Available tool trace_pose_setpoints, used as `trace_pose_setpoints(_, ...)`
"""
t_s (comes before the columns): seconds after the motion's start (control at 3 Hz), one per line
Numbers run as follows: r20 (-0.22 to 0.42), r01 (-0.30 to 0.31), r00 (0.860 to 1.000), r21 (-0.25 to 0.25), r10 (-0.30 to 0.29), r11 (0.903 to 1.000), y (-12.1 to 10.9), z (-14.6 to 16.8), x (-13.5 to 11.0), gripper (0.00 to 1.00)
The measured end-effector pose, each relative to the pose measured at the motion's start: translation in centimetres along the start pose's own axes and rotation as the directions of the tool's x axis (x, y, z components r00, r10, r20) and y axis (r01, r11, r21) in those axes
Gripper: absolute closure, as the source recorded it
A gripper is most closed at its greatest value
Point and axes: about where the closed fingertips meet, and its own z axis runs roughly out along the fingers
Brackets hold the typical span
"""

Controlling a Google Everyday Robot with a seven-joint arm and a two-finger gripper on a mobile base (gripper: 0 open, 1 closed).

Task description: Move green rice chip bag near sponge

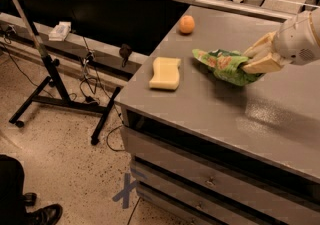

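1. One gripper (246, 62) shows at the right of the frame, reaching in from the right edge on a white rounded arm (300, 39). Its two beige fingers (260, 46) are clamped on the right end of the bag, one above and one below.
2. One green rice chip bag (224, 64) lies right of centre over the grey table (210, 114). It is crumpled, and its free end points left toward the sponge. Whether it rests on the tabletop or hangs just over it cannot be told.
3. One sponge (166, 73) lies flat near the table's left edge, just left of centre in the frame. It sits near the bag but apart from it, with a strip of bare tabletop between them.
4. One small orange fruit (186, 24) sits above the sponge in the frame (toward the table's far side), well apart from both sponge and bag.
5. Three drawer fronts (200, 179) show under the tabletop in the lower part of the frame.
6. At the left stands one black metal stand (50, 69), with cables on the speckled floor beside it.
7. One blue tape cross (127, 189) marks the floor at lower centre, and two dark shoes show in the lower left corner.
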Motion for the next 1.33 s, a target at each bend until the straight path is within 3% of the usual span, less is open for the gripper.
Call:
trace_pose_setpoints(0.67, 0.075, 0.027, 0.997, -0.052, -0.023, 0.9983, 2.0, 2.3, -3.0, 1.00)
trace_pose_setpoints(1.33, 0.109, 0.017, 0.994, -0.074, -0.009, 0.9971, 2.6, 3.7, -4.8, 0.59)
